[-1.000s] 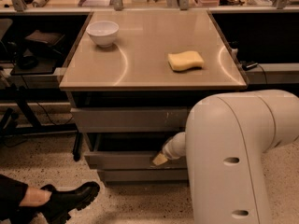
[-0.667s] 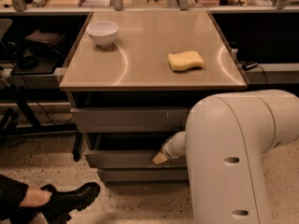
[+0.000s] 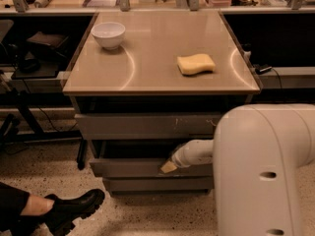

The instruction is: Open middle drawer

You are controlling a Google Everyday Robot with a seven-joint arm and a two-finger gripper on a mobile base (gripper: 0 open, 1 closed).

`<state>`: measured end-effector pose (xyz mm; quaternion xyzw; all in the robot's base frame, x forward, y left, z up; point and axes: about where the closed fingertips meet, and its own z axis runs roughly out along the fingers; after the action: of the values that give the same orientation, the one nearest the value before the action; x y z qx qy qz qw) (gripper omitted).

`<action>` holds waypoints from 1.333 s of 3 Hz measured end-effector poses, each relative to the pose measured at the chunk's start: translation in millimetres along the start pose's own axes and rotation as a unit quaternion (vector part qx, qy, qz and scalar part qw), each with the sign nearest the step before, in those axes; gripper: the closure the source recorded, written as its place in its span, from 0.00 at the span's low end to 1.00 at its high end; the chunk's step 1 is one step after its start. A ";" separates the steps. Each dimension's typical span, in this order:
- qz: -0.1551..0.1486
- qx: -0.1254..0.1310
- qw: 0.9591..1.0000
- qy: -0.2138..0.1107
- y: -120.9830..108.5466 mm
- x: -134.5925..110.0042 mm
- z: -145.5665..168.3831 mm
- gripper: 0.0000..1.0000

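The robot's pincer [image 3: 169,167], a pale yellowish tip, sits at the top edge of the middle drawer [image 3: 133,167], low beneath the worktop [image 3: 147,77]. Whether it is clenched or released cannot be told. The drawer's front stands slightly forward of the taller front [image 3: 142,126] above it, so the pull looks under way. The next move likely calls for a steady, straight draw outward. A white bowl [image 3: 109,35] and a yellow sponge [image 3: 196,64] rest on top.

The white arm [image 3: 266,171] hides the right end of the middle drawer [image 3: 128,167], with the gripper [image 3: 168,167] at its front lip.
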<state>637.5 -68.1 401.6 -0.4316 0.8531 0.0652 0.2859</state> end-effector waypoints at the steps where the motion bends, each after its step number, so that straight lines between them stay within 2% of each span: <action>1: -0.007 -0.007 1.000 -0.009 5.9 4.0 -5.7 1.00; 3: -0.006 0.001 1.000 -0.018 7.8 7.0 -6.4 1.00; 4: -0.056 0.027 0.998 -0.024 31.6 25.1 -24.8 1.00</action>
<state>590.7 -74.9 404.2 -0.4691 0.8220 0.0368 0.3209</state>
